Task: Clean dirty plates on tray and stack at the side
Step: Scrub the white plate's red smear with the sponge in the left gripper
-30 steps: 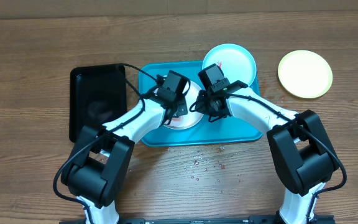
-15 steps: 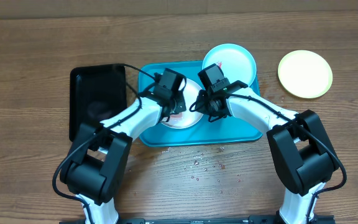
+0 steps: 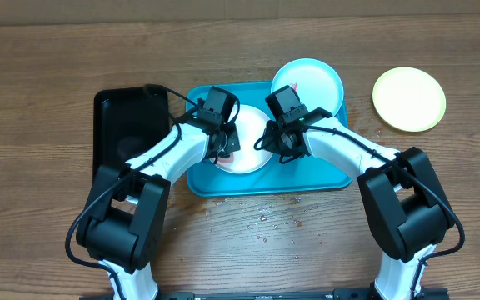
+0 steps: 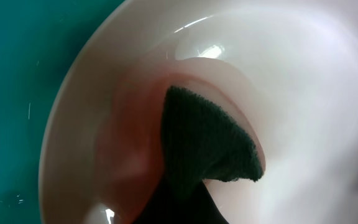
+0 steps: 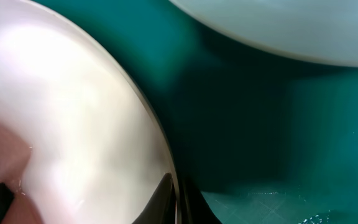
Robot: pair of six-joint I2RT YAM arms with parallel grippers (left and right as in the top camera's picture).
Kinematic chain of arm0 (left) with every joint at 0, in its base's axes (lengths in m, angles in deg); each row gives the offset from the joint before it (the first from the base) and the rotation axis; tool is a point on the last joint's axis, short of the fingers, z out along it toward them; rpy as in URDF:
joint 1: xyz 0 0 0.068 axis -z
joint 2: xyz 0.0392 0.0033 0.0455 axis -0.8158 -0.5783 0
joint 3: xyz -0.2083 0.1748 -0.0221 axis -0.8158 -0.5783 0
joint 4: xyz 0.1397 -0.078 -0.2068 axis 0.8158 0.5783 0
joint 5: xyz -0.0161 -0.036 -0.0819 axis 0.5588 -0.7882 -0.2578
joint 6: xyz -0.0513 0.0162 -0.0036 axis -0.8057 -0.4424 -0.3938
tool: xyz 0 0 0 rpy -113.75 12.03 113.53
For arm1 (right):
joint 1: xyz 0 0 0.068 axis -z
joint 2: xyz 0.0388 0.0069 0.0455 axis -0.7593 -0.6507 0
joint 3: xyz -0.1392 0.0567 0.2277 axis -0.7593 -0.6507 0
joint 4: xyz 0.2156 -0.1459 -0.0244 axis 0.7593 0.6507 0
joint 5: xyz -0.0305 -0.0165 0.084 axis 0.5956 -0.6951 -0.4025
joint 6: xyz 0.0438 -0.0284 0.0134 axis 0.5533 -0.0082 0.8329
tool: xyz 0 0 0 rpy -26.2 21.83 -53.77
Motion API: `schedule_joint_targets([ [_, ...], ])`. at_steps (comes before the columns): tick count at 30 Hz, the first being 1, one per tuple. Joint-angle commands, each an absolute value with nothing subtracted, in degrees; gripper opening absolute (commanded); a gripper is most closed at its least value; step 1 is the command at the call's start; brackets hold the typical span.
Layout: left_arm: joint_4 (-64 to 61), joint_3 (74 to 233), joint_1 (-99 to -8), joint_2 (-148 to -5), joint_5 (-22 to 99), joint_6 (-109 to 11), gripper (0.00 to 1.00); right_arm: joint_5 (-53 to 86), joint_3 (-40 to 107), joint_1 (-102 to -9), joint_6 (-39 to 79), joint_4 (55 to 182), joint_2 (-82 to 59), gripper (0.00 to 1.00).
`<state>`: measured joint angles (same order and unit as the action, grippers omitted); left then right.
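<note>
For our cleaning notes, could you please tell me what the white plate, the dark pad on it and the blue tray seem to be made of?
White plate: glossy, likely glazed ceramic or hard plastic, judging by sharp highlights. Dark pad: matte cloth or sponge; its edge looks fuzzy and looped. Tray: turquoise, probably plastic; smooth with faint scratches.

White plate (image 3: 252, 133) partly hidden overhead; dark cloth (image 4: 204, 149) seemingly cut off below.
</note>
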<state>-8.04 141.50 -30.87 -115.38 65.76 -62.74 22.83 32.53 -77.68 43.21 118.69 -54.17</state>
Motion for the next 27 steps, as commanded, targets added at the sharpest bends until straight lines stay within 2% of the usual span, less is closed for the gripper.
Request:
schedule_joint_targets([
  [1,-6.93,138.61,-28.71,-117.55,61.72,-59.72,0.04,24.41,32.57,-77.74,43.3,119.26,-56.26,0.04],
  [16,-16.87,138.64,-25.74,-117.57,59.7,-59.39,0.04,24.21,32.57,-77.74,43.3,119.26,-56.26,0.04],
  [27,-22.12,138.66,-27.42,-117.57,65.54,-59.59,0.04,24.21,32.57,-77.5,43.23,119.43,-56.26,0.04],
])
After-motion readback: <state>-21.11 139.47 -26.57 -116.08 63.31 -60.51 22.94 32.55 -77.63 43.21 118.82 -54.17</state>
